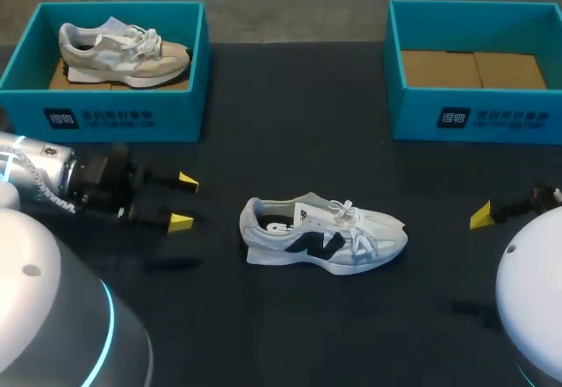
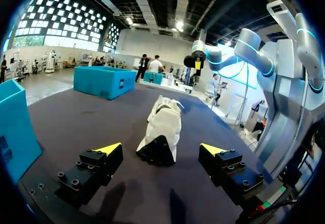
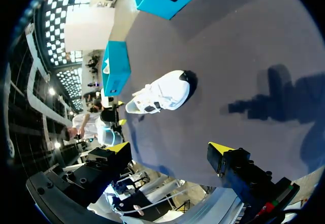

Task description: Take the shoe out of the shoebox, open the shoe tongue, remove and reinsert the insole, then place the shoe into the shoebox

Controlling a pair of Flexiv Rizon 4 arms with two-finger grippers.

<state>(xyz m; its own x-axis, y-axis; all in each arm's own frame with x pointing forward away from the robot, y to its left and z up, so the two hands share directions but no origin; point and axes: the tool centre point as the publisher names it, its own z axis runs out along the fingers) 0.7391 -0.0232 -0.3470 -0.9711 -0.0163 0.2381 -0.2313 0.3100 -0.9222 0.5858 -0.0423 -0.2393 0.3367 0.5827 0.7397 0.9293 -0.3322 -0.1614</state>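
A white shoe (image 1: 325,238) with a dark side logo lies on its sole in the middle of the black table, toe to the right, laces tied. My left gripper (image 1: 183,201) hovers open to the left of its heel. In the left wrist view the shoe (image 2: 165,122) sits just ahead of the gripper (image 2: 160,148), heel first, untouched. My right gripper (image 3: 170,148) is open, well off the shoe's (image 3: 162,93) toe end. Only one of its yellow fingertips (image 1: 480,216) shows in the head view. The teal shoebox (image 1: 474,115) at the back right holds only brown cardboard.
A second teal box (image 1: 114,119) at the back left holds a beige shoe (image 1: 123,53). Both boxes stand near the table's far edge. Dark tabletop (image 1: 290,150) lies between the boxes and around the white shoe.
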